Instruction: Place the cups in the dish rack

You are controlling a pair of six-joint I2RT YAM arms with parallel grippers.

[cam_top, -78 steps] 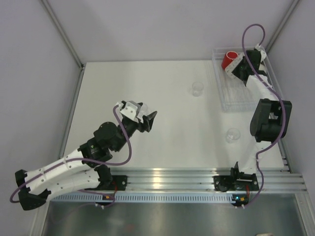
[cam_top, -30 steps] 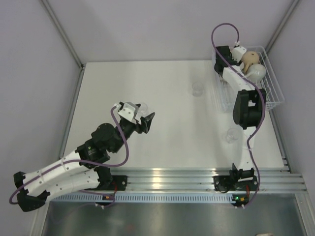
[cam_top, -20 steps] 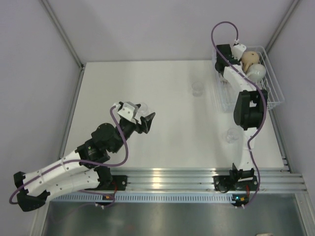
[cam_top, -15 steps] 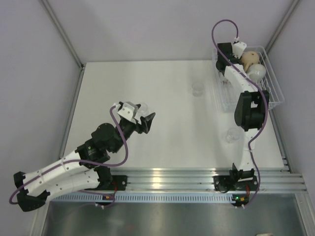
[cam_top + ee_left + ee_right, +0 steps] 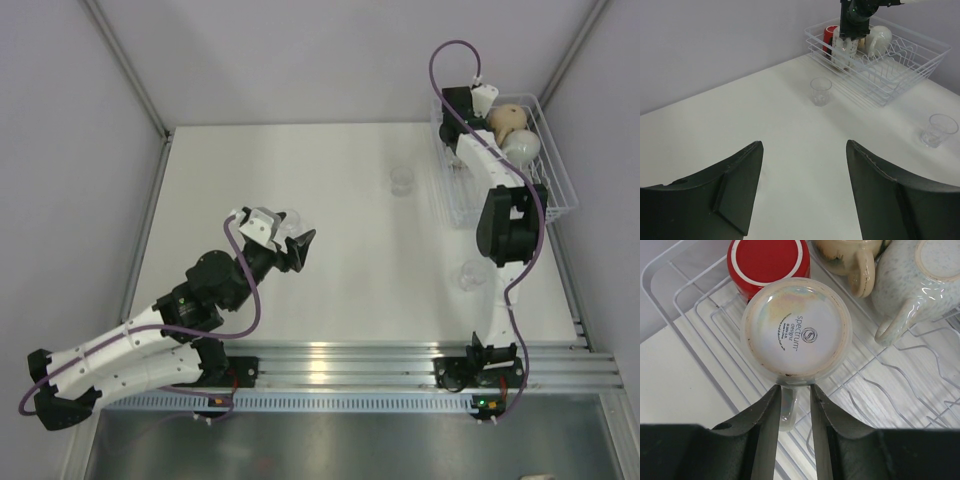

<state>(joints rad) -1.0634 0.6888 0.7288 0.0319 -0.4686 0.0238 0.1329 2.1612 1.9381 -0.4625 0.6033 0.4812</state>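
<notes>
— Where's our right end effector [image 5: 795, 390]?
— Astride the handle of the upturned white mug [image 5: 796, 330] in the dish rack [image 5: 700, 305]; we cannot tell whether it's clamped.
— And our left end effector [image 5: 804, 145]?
— Spread wide, holding nothing.

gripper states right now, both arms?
Left gripper: open, holding nothing.
Right gripper: narrow, straddling the handle of the white mug; whether it grips cannot be told.

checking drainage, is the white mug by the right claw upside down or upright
Upside down: the white mug shows its stamped base to the right wrist camera, sitting in the dish rack.
</notes>
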